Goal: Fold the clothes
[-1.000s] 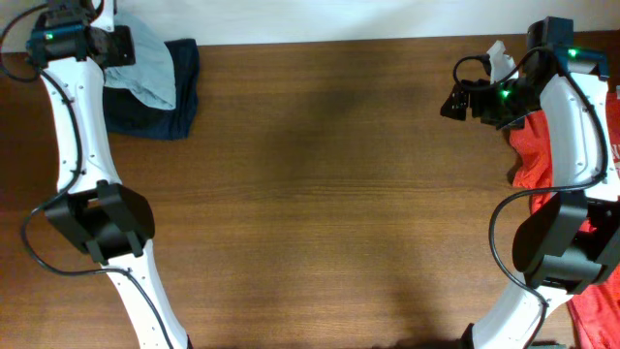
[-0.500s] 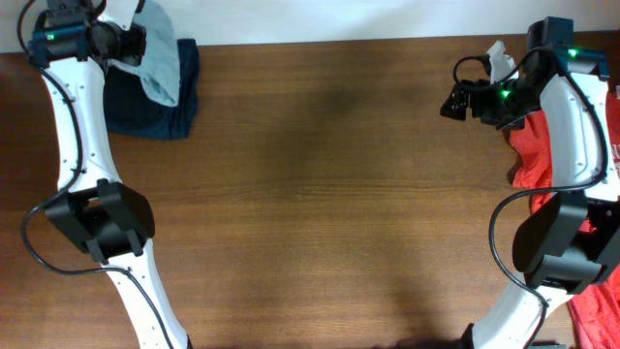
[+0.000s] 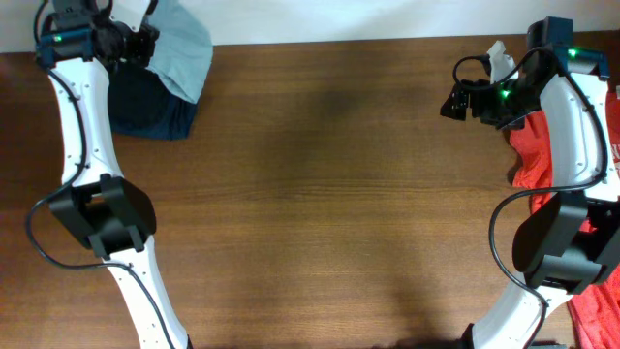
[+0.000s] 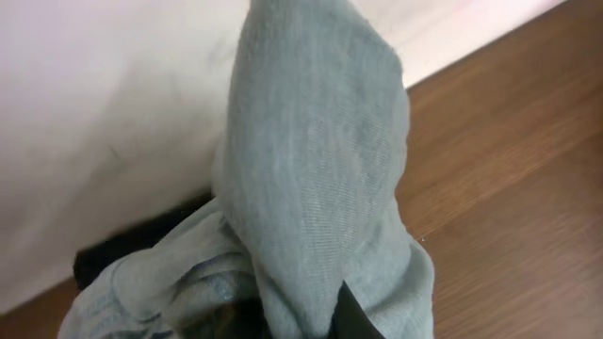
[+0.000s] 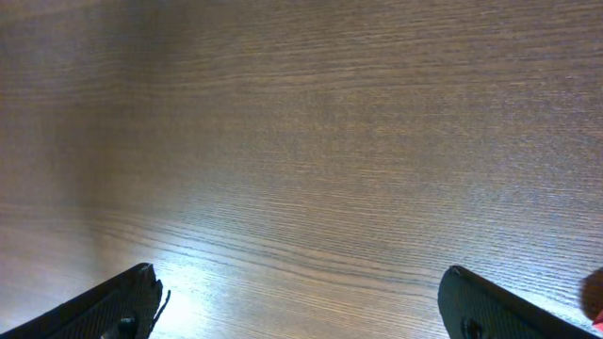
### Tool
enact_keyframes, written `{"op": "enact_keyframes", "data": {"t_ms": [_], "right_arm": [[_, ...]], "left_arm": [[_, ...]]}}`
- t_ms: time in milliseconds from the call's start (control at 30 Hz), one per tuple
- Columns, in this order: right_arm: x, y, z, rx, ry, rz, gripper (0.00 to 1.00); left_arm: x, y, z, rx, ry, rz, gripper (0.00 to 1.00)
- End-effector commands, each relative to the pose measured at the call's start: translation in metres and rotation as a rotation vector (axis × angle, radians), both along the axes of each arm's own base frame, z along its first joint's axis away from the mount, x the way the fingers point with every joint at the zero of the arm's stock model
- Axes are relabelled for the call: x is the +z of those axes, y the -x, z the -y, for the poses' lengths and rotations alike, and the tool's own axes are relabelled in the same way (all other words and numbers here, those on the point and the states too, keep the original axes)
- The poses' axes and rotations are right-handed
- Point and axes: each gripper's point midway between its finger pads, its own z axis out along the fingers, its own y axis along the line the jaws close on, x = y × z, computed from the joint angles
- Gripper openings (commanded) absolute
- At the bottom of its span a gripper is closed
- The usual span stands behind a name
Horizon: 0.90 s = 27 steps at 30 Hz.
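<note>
Shifted rightward: pale grey-teal T-shirt (image 3: 184,48), bunched in left fingers (image 4: 355,318).

A T-shirt (image 3: 184,48) hangs over another garment (image 3: 155,111) at the table's (image 3: 320,194) far left corner; a second T-shirt (image 3: 531,155) lies at its right edge.

Three garments can be counted by colour: one pale grey-teal T-shirt (image 3: 186,48), one dark navy garment (image 3: 155,114) and one red garment (image 3: 531,145). Red cloth shows in two patches by the right edge, and I cannot tell whether they are one piece or two. There are two white arms, the left arm (image 3: 82,136) and the right arm (image 3: 573,126). That makes two grippers, the left gripper (image 3: 138,44) and the right gripper (image 3: 453,102). There is one wooden worktop (image 3: 329,194).
</note>
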Motion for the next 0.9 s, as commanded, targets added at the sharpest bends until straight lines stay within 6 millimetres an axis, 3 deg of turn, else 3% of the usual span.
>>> {"op": "enact_keyframes", "data": {"t_ms": [0,400,633,833,867], "right_arm": [[0.005,0.000,0.002,0.002,0.010,0.013,0.99],[0.005,0.000,0.002,0.002,0.010,0.013,0.99],[0.005,0.000,0.002,0.002,0.010,0.013,0.99],[0.005,0.000,0.002,0.002,0.010,0.013,0.98],[0.005,0.000,0.002,0.002,0.010,0.013,0.99]], "left_arm": [[-0.021,-0.006,-0.030,0.070,-0.131,-0.024,0.00],[-0.025,0.004,-0.106,0.211,-0.176,-0.032,0.00],[-0.026,0.012,-0.130,0.250,-0.174,-0.042,0.00],[-0.066,0.020,-0.138,0.260,-0.156,-0.124,0.01],[-0.070,0.021,-0.141,0.269,-0.160,-0.131,0.10]]}}
